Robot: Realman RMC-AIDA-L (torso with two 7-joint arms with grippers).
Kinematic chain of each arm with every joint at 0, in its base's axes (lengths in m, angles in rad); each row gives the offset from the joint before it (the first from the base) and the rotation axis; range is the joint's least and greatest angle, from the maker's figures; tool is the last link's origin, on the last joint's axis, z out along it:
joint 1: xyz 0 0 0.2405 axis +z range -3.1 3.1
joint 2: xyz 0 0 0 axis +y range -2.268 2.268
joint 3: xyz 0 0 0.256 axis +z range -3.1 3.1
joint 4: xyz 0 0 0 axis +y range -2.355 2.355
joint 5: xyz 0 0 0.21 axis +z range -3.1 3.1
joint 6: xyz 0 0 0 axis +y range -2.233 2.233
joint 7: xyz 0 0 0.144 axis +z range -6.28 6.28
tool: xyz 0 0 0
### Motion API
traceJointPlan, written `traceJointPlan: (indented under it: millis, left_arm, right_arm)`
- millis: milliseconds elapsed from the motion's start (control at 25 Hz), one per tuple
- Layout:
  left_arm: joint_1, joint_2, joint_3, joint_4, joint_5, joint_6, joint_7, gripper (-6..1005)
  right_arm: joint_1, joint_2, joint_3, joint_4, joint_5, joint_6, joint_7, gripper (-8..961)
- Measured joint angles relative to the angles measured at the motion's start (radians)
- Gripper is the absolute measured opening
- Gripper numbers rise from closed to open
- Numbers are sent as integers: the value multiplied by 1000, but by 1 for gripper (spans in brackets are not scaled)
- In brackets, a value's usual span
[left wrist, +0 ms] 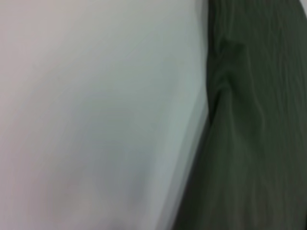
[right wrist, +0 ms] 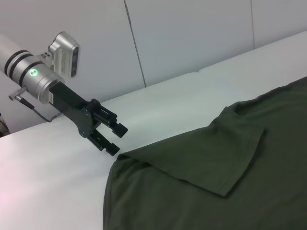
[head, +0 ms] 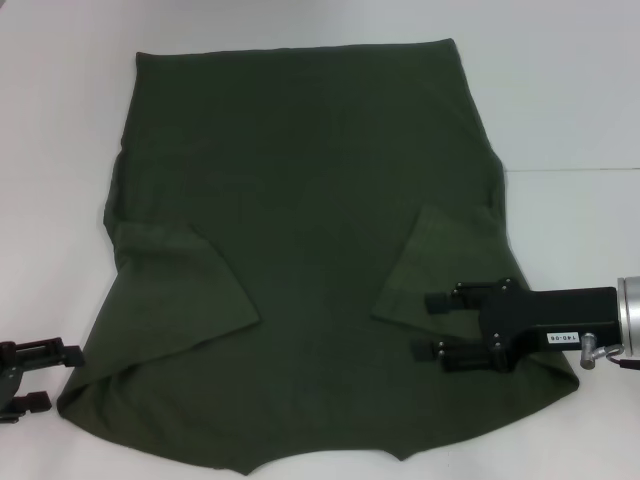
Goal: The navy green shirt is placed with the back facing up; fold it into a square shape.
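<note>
Shirt: the navy green shirt (head: 310, 240) lies flat on the white counter (head: 570, 110), hem at the far side, collar end at the near edge.
Sleeves: both are folded inward onto the body, the left sleeve (head: 175, 290) a wide flap, the right sleeve (head: 425, 265) one about as wide.
Right gripper: the right gripper (head: 432, 325) reaches in from the right over the shirt's near right part, partly over the folded right sleeve; its fingers (head: 440, 300) are spread apart and hold nothing.
Left gripper: the left gripper (head: 50, 378) sits at the near left corner of the shirt, right at the cloth's edge; its fingers (right wrist: 111, 137) stand apart in the right wrist view, nothing between them.
Left wrist view: just the shirt's edge (left wrist: 216, 110) against bare counter.
</note>
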Motion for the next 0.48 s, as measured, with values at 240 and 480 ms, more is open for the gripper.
traceJointPlan:
  millis: [240, 480]
  left_arm:
    - [0, -1, 2, -11, 2, -15, 11, 872]
    - [-3, -1, 9, -34, 2, -40, 22, 872]
  right_arm:
    - [0, -1, 0, 0, 0, 0, -1, 773]
    - [0, -2, 0, 0, 0, 0, -1, 772]
